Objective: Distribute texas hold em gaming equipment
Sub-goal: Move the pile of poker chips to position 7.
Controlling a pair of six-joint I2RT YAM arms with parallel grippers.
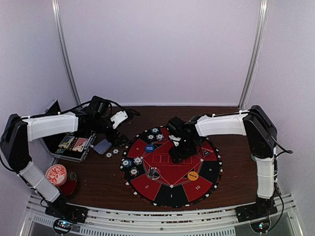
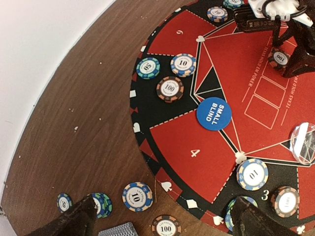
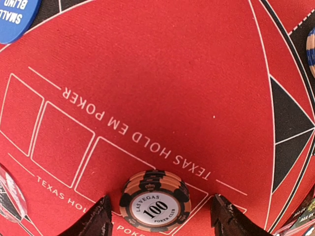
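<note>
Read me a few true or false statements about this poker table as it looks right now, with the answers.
The blue button reads SMALL BLIND. True.
The chip stack between the fingers of the right gripper is marked 50. False: it is marked 100.
The left gripper holds a chip. False: it is open and empty.
The orange button lies on the mat. True.

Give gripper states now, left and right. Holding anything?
Left gripper: open, holding nothing.
Right gripper: open, fingers either side of the 100 chip stack, gaps on both sides, not gripping it.
</note>
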